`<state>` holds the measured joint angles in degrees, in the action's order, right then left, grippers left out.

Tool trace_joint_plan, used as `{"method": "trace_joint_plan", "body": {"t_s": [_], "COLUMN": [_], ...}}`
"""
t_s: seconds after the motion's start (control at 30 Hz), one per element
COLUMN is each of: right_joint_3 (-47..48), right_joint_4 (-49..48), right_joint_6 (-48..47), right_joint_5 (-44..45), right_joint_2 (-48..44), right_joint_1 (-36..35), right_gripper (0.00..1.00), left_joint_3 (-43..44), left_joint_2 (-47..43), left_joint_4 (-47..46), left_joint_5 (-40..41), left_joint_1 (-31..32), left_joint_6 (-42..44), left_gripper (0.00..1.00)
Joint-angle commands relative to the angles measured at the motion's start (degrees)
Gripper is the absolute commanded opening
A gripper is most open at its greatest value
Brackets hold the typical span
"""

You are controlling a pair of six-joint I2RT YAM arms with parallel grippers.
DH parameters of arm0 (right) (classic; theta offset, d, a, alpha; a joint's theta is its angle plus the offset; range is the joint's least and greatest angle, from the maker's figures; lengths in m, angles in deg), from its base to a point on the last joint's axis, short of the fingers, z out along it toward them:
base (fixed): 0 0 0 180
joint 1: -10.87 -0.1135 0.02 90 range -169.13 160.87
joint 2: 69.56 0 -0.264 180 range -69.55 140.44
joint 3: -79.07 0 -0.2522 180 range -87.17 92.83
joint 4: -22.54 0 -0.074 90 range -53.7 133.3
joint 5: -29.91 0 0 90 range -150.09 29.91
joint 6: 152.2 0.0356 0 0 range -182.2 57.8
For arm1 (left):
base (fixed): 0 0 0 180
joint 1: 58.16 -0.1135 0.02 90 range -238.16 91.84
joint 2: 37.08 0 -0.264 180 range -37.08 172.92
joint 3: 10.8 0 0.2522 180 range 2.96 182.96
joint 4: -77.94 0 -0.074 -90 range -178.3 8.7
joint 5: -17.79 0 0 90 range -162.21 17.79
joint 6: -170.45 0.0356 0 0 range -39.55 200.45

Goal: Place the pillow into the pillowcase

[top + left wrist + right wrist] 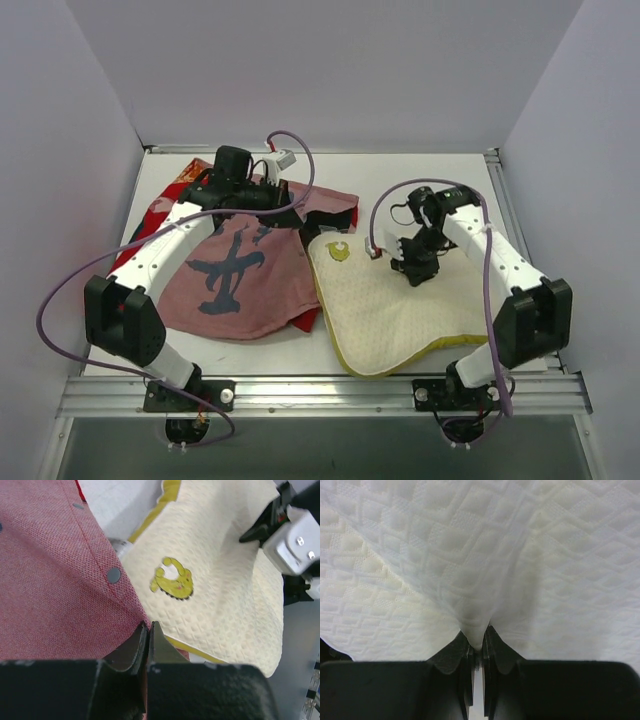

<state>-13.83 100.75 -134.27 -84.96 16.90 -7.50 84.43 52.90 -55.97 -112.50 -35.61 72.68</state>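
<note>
A white table (420, 170) holds two soft items lying side by side. On the left lies the pillowcase (240, 290), its dull pink reverse with dark-blue marks facing up. On the right the cream quilted pillow (400, 310), edged in yellow, is partly lifted with its near corner at the table's front edge. The left gripper (149, 630) is clenched on the pillowcase's edge, near a dark snap button (114, 575). The right gripper (478, 642) is pinched tight on a raised fold of the pillow. A small yellow cartoon patch (172, 579) marks the pillow's far left corner.
</note>
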Motion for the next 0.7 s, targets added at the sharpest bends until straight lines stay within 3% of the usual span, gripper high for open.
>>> {"method": "trace_joint_plan", "body": {"t_s": [0.0,0.23,0.37,0.53,0.67], "right_joint_3": [8.20,27.19,37.37,33.81,29.59], "right_joint_4": [-0.46,-0.28,-0.81,-6.07,-10.82], "right_joint_6": [4.99,13.97,26.41,39.53,51.48], "right_joint_5": [-0.36,-2.30,-0.89,1.13,4.90], "right_joint_2": [6.78,19.09,25.42,24.82,24.73], "right_joint_1": [1.49,5.19,5.45,3.52,1.59], "right_gripper": [0.00,0.00,0.00,0.00,0.00], "left_joint_3": [-1.31,-2.46,-0.27,2.55,5.18], "left_joint_2": [-3.84,-3.75,-2.97,-2.08,0.80], "left_joint_4": [-2.02,6.68,11.67,14.59,15.03], "left_joint_5": [-4.61,-10.94,-15.68,-27.61,-29.58], "left_joint_1": [-0.13,-0.13,-0.13,-0.22,0.92], "left_joint_6": [3.02,10.93,13.47,17.34,16.65], "left_gripper": [0.00,0.00,0.00,0.00,0.00]}}
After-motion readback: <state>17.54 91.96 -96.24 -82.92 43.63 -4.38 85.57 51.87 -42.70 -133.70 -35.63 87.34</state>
